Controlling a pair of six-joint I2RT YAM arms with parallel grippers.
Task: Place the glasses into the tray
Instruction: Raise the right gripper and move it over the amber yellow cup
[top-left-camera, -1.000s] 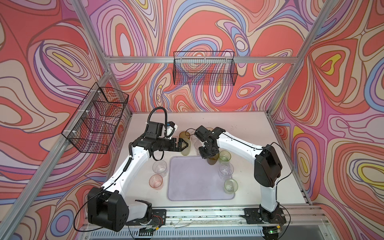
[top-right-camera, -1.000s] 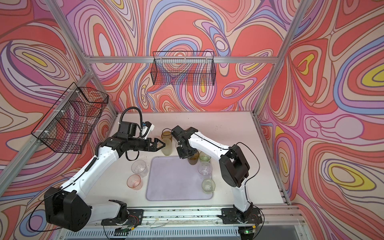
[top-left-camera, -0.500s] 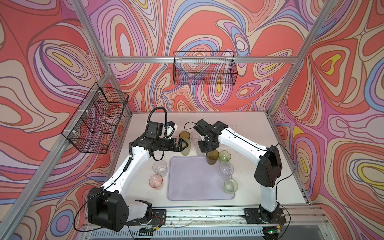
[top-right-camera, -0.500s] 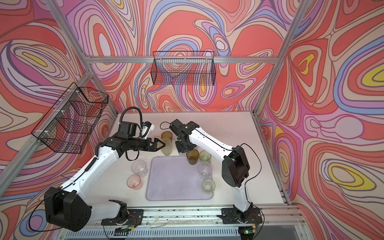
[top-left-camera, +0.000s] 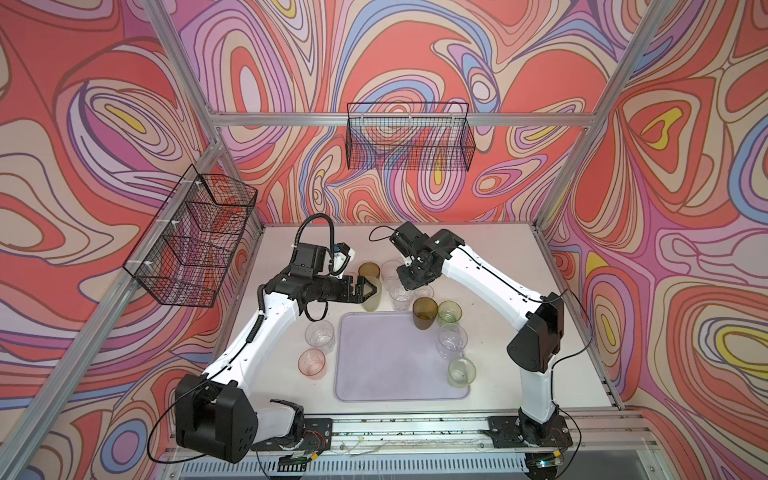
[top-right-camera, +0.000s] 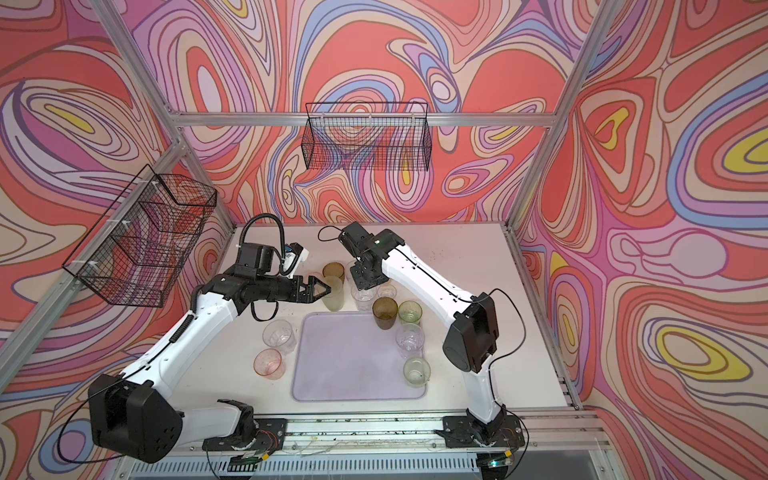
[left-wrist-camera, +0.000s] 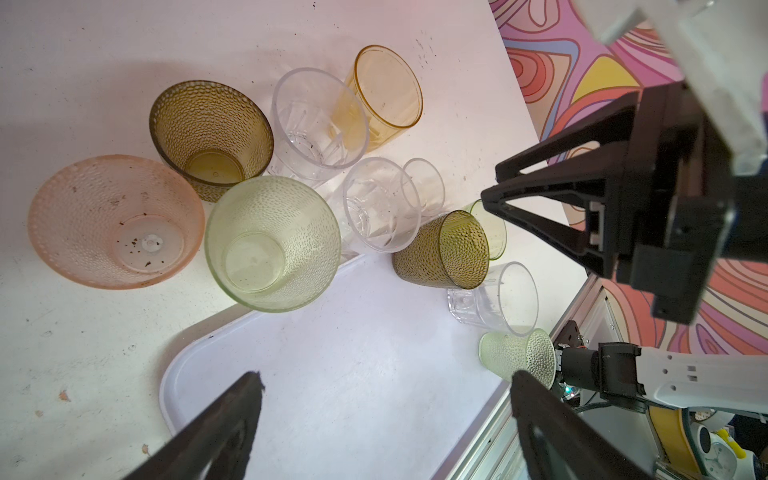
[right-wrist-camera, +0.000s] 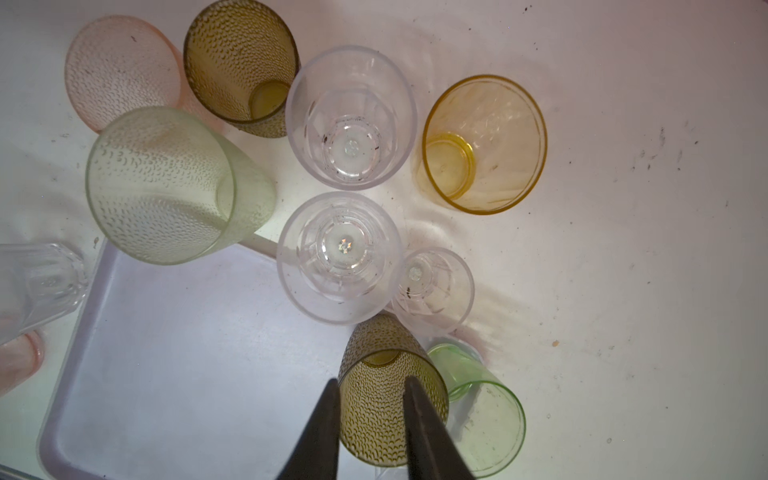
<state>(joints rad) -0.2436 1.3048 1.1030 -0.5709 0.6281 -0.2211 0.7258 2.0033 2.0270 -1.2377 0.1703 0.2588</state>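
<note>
Olive tumbler stands at the tray's one o'clock; right gripper, narrowly parted, seems empty. Next: left gripper, spread wide, hangs empty by the pale-green tumbler at eleven.

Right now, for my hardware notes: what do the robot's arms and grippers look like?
The left arm and right arm have white shells, black joints and black cables. The left gripper and right gripper have black triangular open-frame fingers.

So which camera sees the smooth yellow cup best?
The right wrist view: the smooth amber-yellow see-through tumbler shows whole, rim to base. The left wrist view shows it partly behind a clear faceted tumbler. In the top views I cannot find it.
</note>
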